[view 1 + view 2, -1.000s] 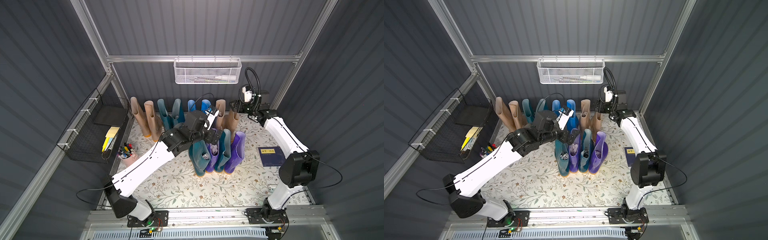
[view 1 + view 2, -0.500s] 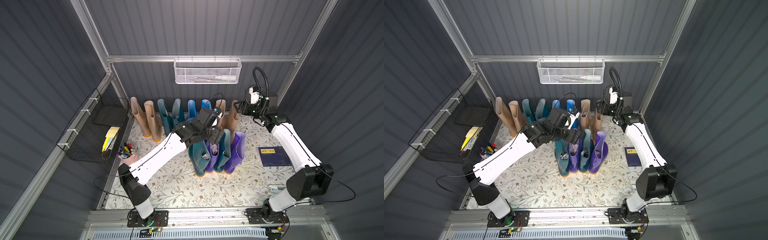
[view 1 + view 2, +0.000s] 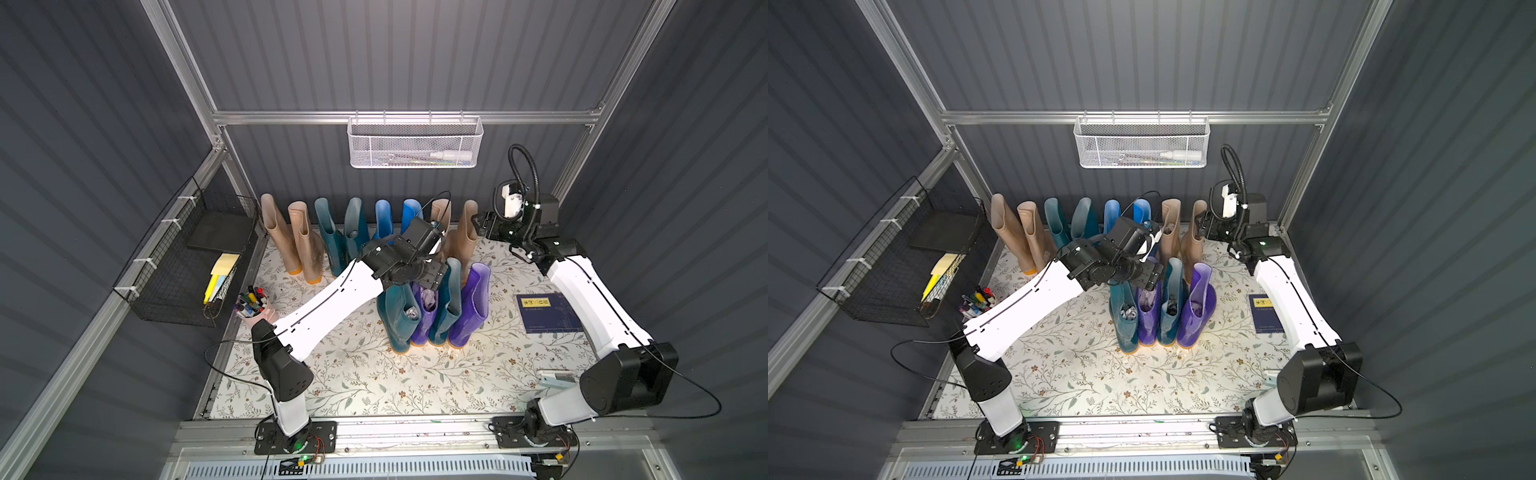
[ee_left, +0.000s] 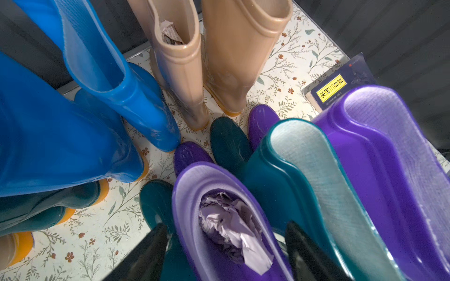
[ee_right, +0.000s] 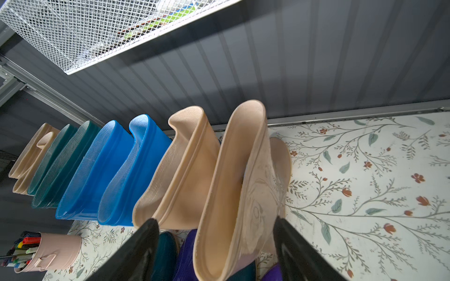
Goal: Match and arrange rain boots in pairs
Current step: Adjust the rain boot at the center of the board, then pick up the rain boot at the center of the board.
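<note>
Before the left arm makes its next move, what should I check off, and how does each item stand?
1. Left claw astride the purple boot top: ok.
2. Its fingers touching that boot: cannot tell.
3. Front row paired by colour: not ok, teal and purple alternate.
4. Back row paired: ok, beige, teal, blue, beige.
5. Right claw open around the end beige boot: ok.
</note>
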`<act>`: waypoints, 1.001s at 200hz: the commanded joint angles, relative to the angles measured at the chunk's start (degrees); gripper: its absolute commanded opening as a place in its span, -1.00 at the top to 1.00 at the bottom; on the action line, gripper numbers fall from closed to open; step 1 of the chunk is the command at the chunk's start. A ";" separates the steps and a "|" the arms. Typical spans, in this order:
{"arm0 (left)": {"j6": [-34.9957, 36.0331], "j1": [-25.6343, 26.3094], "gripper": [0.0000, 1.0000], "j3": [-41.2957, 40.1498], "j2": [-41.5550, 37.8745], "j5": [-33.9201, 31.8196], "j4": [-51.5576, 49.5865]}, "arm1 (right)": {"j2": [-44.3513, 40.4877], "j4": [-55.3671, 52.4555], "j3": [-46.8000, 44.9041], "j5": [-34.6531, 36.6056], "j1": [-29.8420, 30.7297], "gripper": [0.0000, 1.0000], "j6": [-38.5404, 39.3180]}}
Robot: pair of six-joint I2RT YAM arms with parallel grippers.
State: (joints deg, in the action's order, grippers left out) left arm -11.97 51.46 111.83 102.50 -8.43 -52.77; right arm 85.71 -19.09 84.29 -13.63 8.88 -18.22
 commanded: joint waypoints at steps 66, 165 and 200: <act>-2.18 0.22 0.73 1.28 1.74 3.43 -1.36 | -1.40 -0.39 -1.41 -0.96 0.20 -0.55 -0.85; -2.39 0.17 1.00 4.62 -3.10 2.99 0.54 | -3.78 -1.75 -1.94 -3.86 0.22 -0.55 0.64; -1.79 0.17 1.00 6.85 -5.20 2.97 0.96 | -4.75 -2.14 -2.44 -6.71 0.26 -0.55 0.55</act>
State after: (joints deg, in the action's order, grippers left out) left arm -14.20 51.44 113.32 102.80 -5.80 -55.81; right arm 82.46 -20.67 82.67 -17.52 8.88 -18.24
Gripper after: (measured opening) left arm 0.072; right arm 0.775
